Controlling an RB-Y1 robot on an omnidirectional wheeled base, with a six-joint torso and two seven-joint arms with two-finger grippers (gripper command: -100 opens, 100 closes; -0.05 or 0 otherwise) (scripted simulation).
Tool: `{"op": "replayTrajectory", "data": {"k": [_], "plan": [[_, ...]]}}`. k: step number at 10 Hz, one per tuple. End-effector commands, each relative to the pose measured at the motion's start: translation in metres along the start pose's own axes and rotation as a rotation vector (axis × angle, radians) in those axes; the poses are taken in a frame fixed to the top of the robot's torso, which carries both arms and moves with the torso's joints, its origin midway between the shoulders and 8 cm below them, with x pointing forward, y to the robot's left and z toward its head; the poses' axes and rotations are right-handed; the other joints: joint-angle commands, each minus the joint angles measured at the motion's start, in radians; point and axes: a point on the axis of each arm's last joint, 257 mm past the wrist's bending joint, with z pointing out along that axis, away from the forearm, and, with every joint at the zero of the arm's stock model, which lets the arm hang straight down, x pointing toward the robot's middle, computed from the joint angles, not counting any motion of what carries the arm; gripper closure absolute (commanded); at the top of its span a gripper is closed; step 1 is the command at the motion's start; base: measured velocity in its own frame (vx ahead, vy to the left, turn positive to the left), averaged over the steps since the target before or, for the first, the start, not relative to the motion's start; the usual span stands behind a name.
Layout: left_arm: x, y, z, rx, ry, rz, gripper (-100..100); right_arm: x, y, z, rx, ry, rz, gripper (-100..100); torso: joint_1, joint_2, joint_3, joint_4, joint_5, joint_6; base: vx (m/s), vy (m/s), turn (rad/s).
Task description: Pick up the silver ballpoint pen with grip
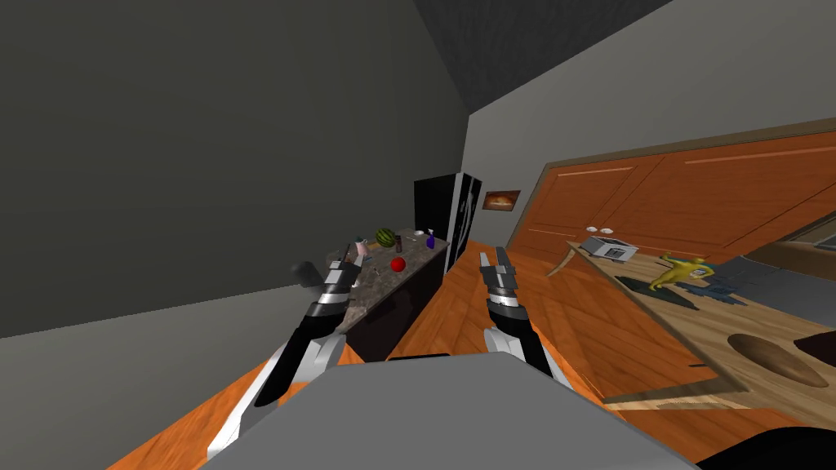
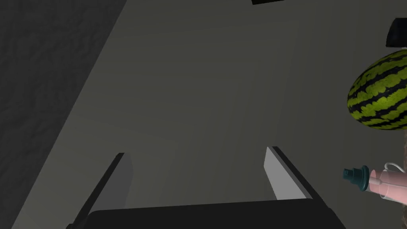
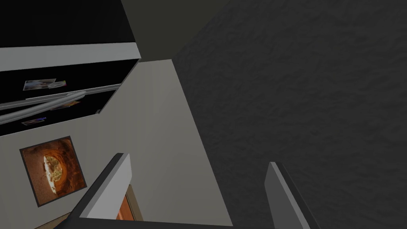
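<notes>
A long dark counter with a mottled stone top [image 1: 377, 287] stands ahead on my left. On it are a watermelon [image 1: 385, 237], a red apple [image 1: 397, 264], a pink bottle with a teal cap [image 1: 360, 248], a dark bottle [image 1: 398, 242] and a blue spray bottle [image 1: 430, 240]. I cannot make out a pen among them. My left gripper [image 1: 349, 254] hovers open over the counter's near end, its fingers [image 2: 278, 175] empty, with the watermelon [image 2: 381, 91] and pink bottle [image 2: 375, 181] just off to one side. My right gripper [image 1: 495, 261] is raised over the floor, open and empty [image 3: 198, 191].
A black fridge [image 1: 447, 214] stands beyond the counter's far end. On my right a wooden table [image 1: 739, 334] holds a grey box-like appliance [image 1: 609, 246] and a yellow toy [image 1: 682, 272]. An orange floor aisle [image 1: 461, 314] runs between counter and table. Grey wall lies to the left.
</notes>
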Motion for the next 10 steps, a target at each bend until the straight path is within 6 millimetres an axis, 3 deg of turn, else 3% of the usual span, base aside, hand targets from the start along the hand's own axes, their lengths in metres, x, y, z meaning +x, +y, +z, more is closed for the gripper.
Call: {"op": "replayTrajectory", "data": {"k": [1,10], "plan": [[0.007,0.009,0.004,-0.037,0.026,0.012,-100,0.0,0.0,0.0,0.0,0.0,0.0,0,0.0,0.0,0.0,0.0,0.0,0.0,-0.079,0.013,-0.125],[0.023,0.06,0.006,-0.236,0.1,0.06,-100,0.0,0.0,0.0,0.0,0.0,0.0,0,0.0,-0.001,-0.001,0.0,0.0,0.0,-0.045,0.002,-0.06]]}}
